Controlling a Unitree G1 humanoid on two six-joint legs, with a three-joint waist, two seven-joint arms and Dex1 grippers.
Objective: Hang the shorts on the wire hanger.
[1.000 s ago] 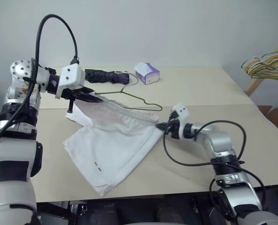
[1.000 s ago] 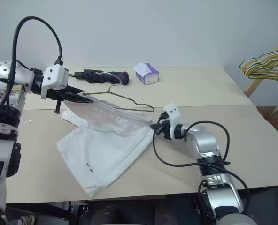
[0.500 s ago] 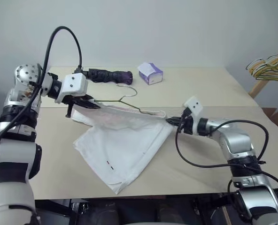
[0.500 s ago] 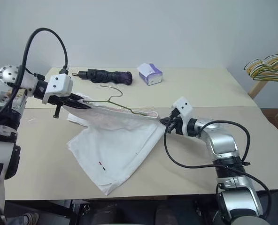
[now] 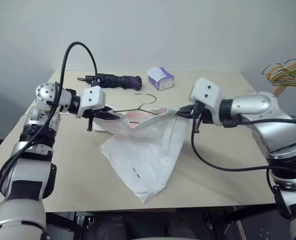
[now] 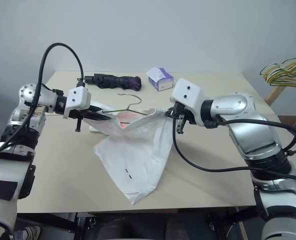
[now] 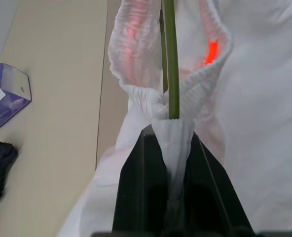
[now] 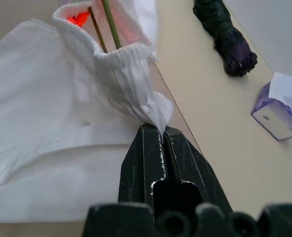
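Shorts (image 5: 148,145) lifted at centre frame, waistband stretched between both claws, legs hanging down to the table (image 5: 223,172) at lower centre. Left gripper (image 7: 169,148), left of centre in the eye views, clamped almost shut on a bunched end of the elastic waistband. Right gripper (image 8: 162,132), right of centre, pinched fully shut on the opposite end of the waistband. Hanger (image 5: 138,103) threaded inside the waistband: green wire seen running into the gathered elastic in both wrist views, hook poking up just above the cloth at upper centre.

Handling, as a judgement: light, soft, limp cloth; no stiffness of its own, so sagging wherever unsupported and likely to slide along smooth wire. Elastic band the firmest part and the right place to grip, at its two outer ends as now. Wire thin and springy, probably easy to tip or slip out of the band if tension drops on one side. Nothing fragile.

Containers: one small purple-and-white tissue box (image 5: 160,78) at upper centre of the table, white tissue showing at its top, well apart from the shorts. Folded dark umbrella (image 5: 114,80) lying at upper left-centre, near the box. Bunch of yellow and green hangers (image 5: 288,67) at the far right edge, off the table.
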